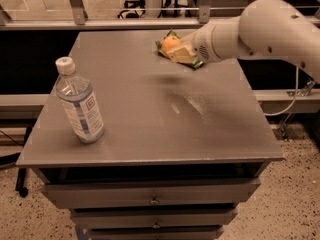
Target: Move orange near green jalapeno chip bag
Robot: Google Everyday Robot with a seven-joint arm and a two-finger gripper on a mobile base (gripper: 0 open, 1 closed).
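Note:
The orange (170, 43) is a small round fruit held in my gripper (175, 49), raised above the far right part of the grey table (150, 109). The gripper's tan fingers (182, 55) are shut around it. The green jalapeno chip bag (166, 38) lies on the table right behind and under the orange; only its green edges show around the fruit and below the fingers. My white arm reaches in from the right.
A clear water bottle (78, 102) with a white cap stands upright at the table's left front. A metal railing (150, 9) runs behind the table. Drawers (152, 199) sit below the tabletop.

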